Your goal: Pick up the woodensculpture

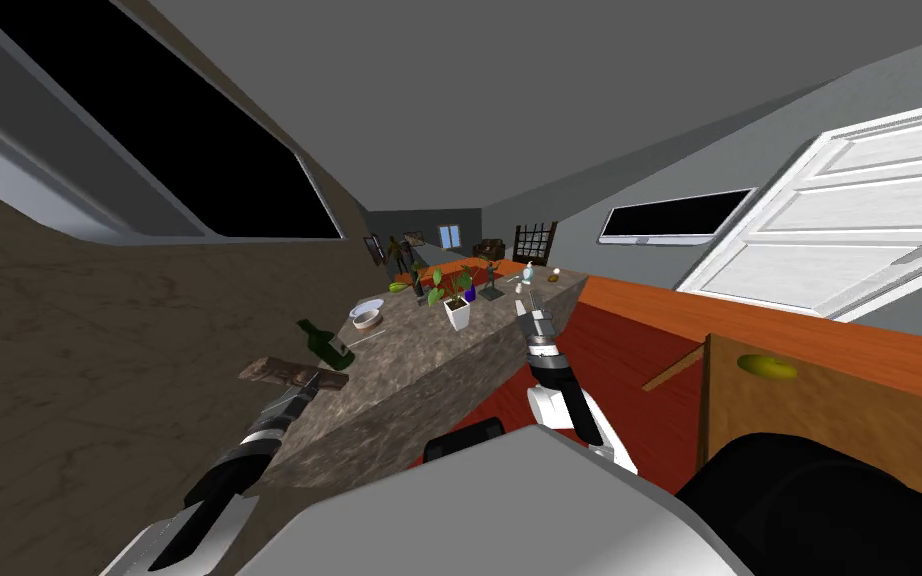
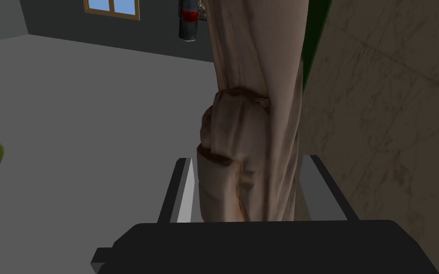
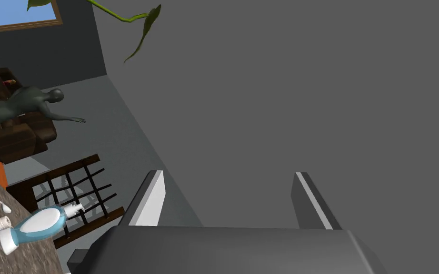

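The wooden sculpture (image 1: 279, 372), a pale brown carved piece, lies slanted at the near end of the stone counter (image 1: 429, 360). My left gripper (image 1: 301, 392) reaches it from below. In the left wrist view the wooden sculpture (image 2: 247, 142) stands between the fingers of the left gripper (image 2: 249, 159), which press its two sides. My right gripper (image 1: 534, 322) hovers open by the counter's right edge further along. In its wrist view the right gripper (image 3: 228, 173) holds nothing.
On the counter stand a green bottle (image 1: 324, 345) just behind the sculpture, a bowl (image 1: 367, 318), a white potted plant (image 1: 457, 308), a dark figurine (image 1: 491, 280) and a blue spray bottle (image 3: 37, 223). A marbled wall runs along the left. A white door (image 1: 849, 220) is at right.
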